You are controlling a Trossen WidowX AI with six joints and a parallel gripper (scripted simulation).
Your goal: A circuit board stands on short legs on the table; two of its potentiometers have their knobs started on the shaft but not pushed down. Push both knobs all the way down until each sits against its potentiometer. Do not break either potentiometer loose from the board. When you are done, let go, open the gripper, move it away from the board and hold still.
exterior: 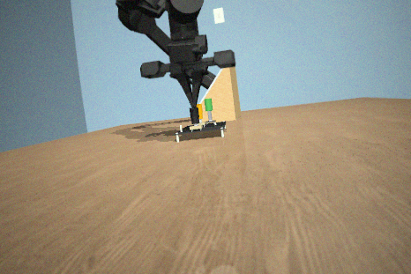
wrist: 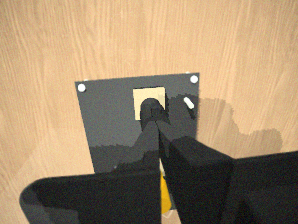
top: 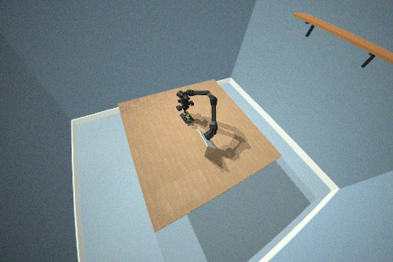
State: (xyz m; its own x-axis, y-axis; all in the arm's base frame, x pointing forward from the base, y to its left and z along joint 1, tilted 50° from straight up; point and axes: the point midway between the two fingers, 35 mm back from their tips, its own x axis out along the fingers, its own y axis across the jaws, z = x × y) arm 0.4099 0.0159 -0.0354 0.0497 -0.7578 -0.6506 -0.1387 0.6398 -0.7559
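The dark circuit board [exterior: 212, 129] [wrist: 112, 125] stands on short white legs. My gripper [exterior: 193, 105] [wrist: 155, 127] is shut, with its fingertips together at the top of a black knob [exterior: 194, 115] [wrist: 150, 106]. That knob is upright over a tan potentiometer base [exterior: 196, 127] [wrist: 142, 95]; the fingers hide part of it in the wrist view, and I cannot tell if a small gap is left below it. A green knob [exterior: 208, 105] sits high on its grey shaft [exterior: 210, 115], with shaft showing below. An orange knob [exterior: 200, 111] [wrist: 165, 194] stands between them, partly hidden.
A wedge-shaped block [top: 205, 139] [exterior: 227, 98] stands by the arm's base, behind the board in the exterior view. A small white post [wrist: 188, 103] rises near the board's edge. The wooden table [top: 160, 165] extends around the board. A shelf [top: 341, 34] is on the wall.
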